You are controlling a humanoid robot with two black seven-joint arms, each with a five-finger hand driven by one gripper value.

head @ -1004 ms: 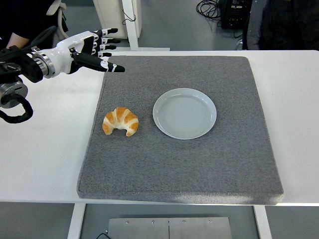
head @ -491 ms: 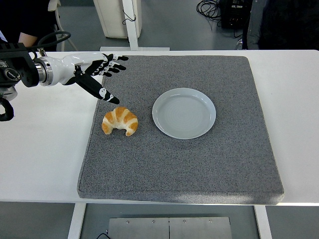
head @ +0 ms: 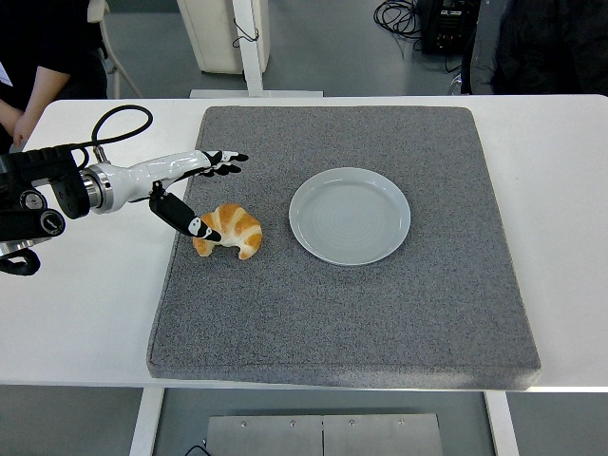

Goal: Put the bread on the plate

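A golden croissant [head: 232, 231] lies on the grey mat [head: 342, 313], left of a round pale plate [head: 350, 216] that holds nothing. My left hand [head: 207, 190] reaches in from the left, low over the mat's left edge. Its fingers are spread: the thumb tip [head: 199, 229] sits at the croissant's left end, while the other fingers [head: 224, 159] point right, beyond the croissant's far side. The hand grips nothing. My right arm does not show.
The mat covers most of the white table [head: 85, 304]. A person in dark clothes [head: 43, 57] stands at the top left, another dark figure [head: 541, 43] at the top right. Cables [head: 399, 14] lie on the floor behind.
My left hand has dropped from the mat's far left corner and come nearer, down to the croissant. Its thumb now reaches the croissant's left end.
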